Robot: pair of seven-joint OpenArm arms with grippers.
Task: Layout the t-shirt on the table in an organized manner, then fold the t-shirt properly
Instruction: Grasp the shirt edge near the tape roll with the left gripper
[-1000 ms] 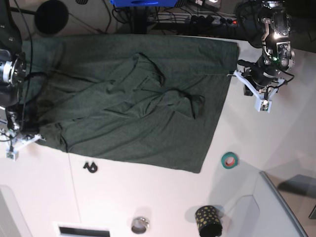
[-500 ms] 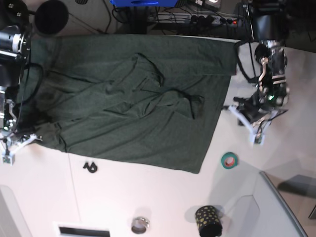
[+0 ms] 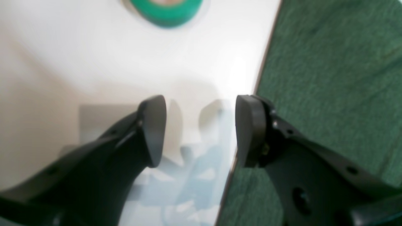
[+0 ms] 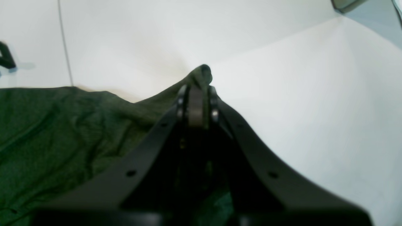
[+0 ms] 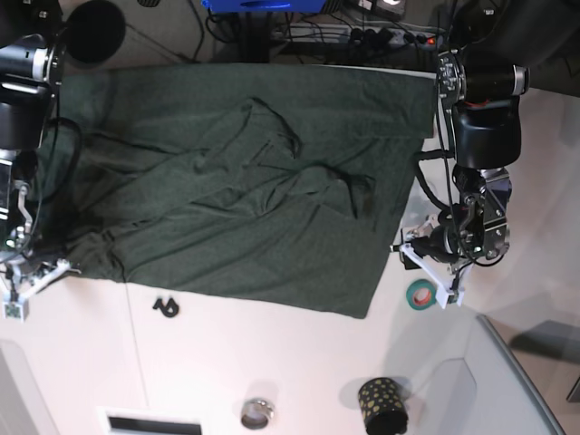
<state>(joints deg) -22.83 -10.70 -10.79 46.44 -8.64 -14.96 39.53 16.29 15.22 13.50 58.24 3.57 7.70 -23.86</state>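
The dark green t-shirt (image 5: 254, 181) lies spread over the far half of the white table (image 5: 272, 362), with creased folds across its middle. My left gripper (image 5: 424, 272) hovers low beside the shirt's right edge, near its front right corner. In the left wrist view the left gripper (image 3: 201, 128) is open, with bare table between its fingers and the t-shirt (image 3: 329, 78) just under the right finger. My right gripper (image 5: 41, 276) is at the shirt's front left corner. The right wrist view shows the right gripper (image 4: 196, 94) shut on a pinch of t-shirt (image 4: 47, 125) fabric, lifted slightly.
A green tape roll (image 5: 420, 294) lies just in front of the left gripper. A black clip (image 5: 166, 307), a metal ring (image 5: 258, 413) and a dotted black cup (image 5: 382, 405) sit nearer the front. A grey bin (image 5: 507, 381) fills the front right corner. Cables run behind the table.
My left gripper has travelled from the shirt's far right corner down along its right edge and has opened. The right gripper shifted slightly toward the front, still holding fabric.
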